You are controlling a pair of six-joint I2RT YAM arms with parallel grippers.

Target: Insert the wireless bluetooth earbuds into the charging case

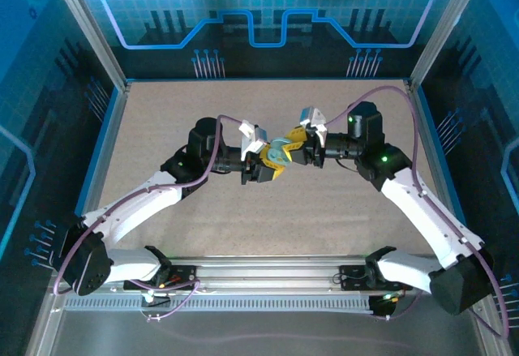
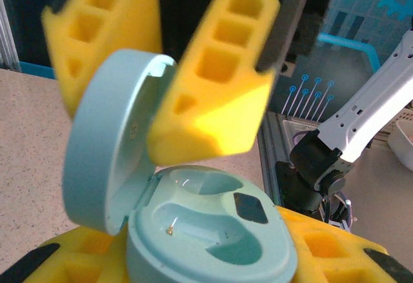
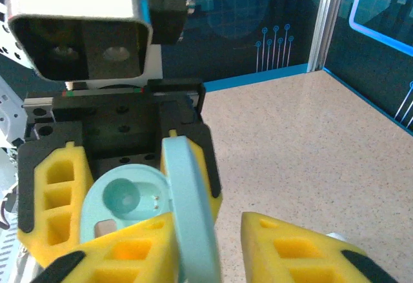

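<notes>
The teal charging case (image 1: 280, 152) hangs above the middle of the table, where both grippers meet. My left gripper (image 2: 206, 267) is shut on its base (image 2: 213, 231), yellow fingers (image 2: 335, 257) on both sides. The lid (image 2: 103, 147) stands hinged up, and both wells are bare. My right gripper (image 3: 213, 247) straddles the lid (image 3: 188, 205) with its jaws open: the lid leans on the left finger (image 3: 122, 251), and a gap separates it from the other finger. An earbud is in view on the table, partly hidden by a finger of my right gripper.
Beige speckled table (image 1: 243, 226) lies under the arms. An aluminium rail (image 1: 268, 275) runs along the near edge between the arm bases. Metal posts and blue panels wall in the left, right and far sides.
</notes>
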